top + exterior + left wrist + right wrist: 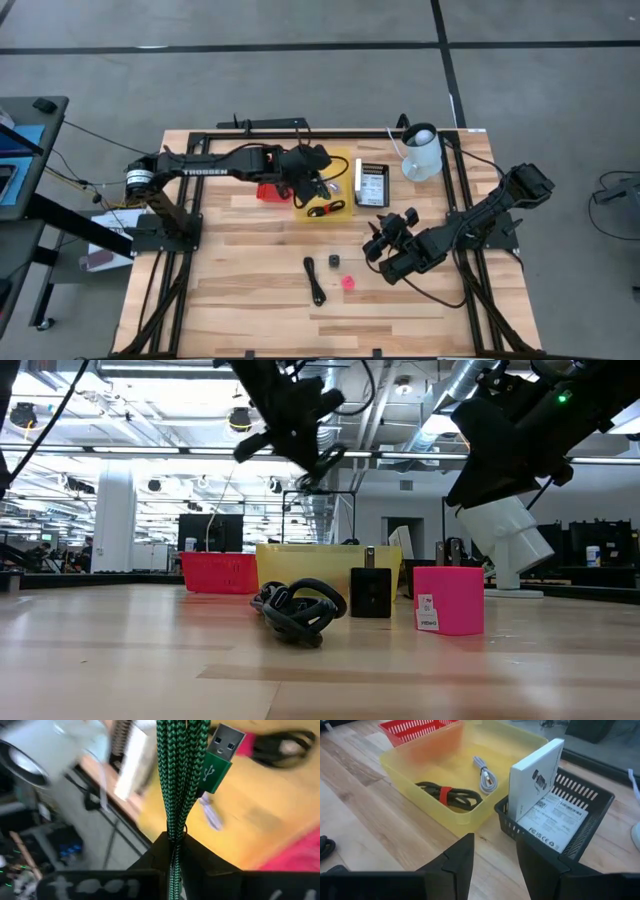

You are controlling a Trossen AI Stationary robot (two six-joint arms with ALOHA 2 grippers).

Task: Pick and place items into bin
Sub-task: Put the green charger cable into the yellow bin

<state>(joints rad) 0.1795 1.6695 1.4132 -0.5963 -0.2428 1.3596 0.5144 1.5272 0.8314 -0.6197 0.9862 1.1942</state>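
Two arms are at work: the left gripper [175,845] hangs over the yellow bin [343,162], clenched on a green braided cable [177,775]; dropped off-centre, its loops could snag the rim. The right gripper [495,862], fingers parted and empty, waits nearby.

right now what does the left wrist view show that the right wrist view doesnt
Only the left wrist view: the left claw shut on a green braided USB cable, its plug hanging free.

Only the right wrist view: the open right claw, a black slotted basket holding a white flat box, and, lying in the bin, a black cable with a red tie and a grey coiled cable.

Both: the yellow plastic bin and the wooden table.
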